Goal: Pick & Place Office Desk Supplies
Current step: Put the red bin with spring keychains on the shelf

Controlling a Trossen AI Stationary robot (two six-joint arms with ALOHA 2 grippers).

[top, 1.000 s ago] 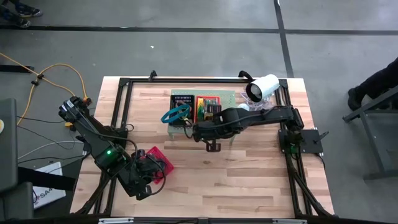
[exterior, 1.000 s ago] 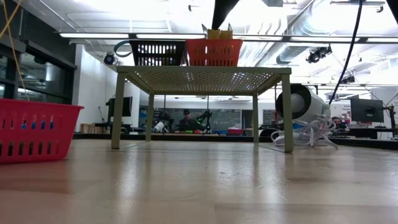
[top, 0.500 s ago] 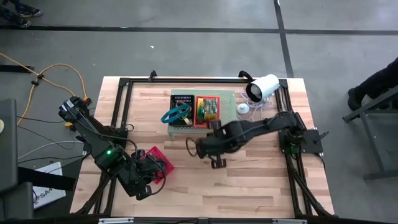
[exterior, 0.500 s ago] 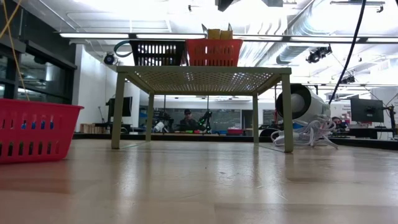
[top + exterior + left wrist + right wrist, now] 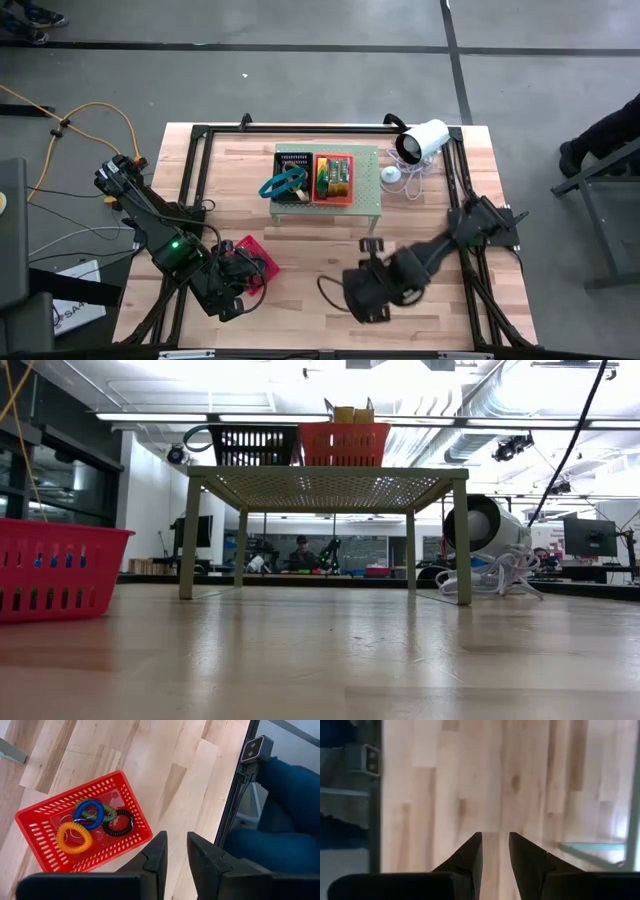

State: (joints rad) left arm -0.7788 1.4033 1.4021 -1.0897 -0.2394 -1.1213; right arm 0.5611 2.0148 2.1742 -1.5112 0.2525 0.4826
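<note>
A red basket (image 5: 127, 842) sits on the table at the near left and holds blue (image 5: 89, 813), orange (image 5: 74, 837), green (image 5: 109, 815) and black (image 5: 118, 822) coil rings. My left gripper (image 5: 176, 842) hovers open over bare wood just near of the basket (image 5: 252, 256), with nothing between its fingers. My right gripper (image 5: 495, 842) is open and empty above bare wood at the near middle of the table (image 5: 362, 295). At the far middle, a pale green stand (image 5: 370, 192) carries a black tray (image 5: 293, 160) with teal loops (image 5: 282, 184) and an orange-red tray (image 5: 335, 178) with yellow-green items.
A white round device (image 5: 422, 140) with a white cable (image 5: 395, 175) lies at the far right. Black frame rails (image 5: 190, 200) run around the table. A small camera (image 5: 256, 749) sits on the near rail, with a person's blue-clad legs (image 5: 285, 810) behind it. Bare wood lies between basket and right arm.
My right gripper has swung away from the stand's near edge toward the table's near edge and slightly toward the right. It has left the top of the low view, and its fingers keep the same gap.
</note>
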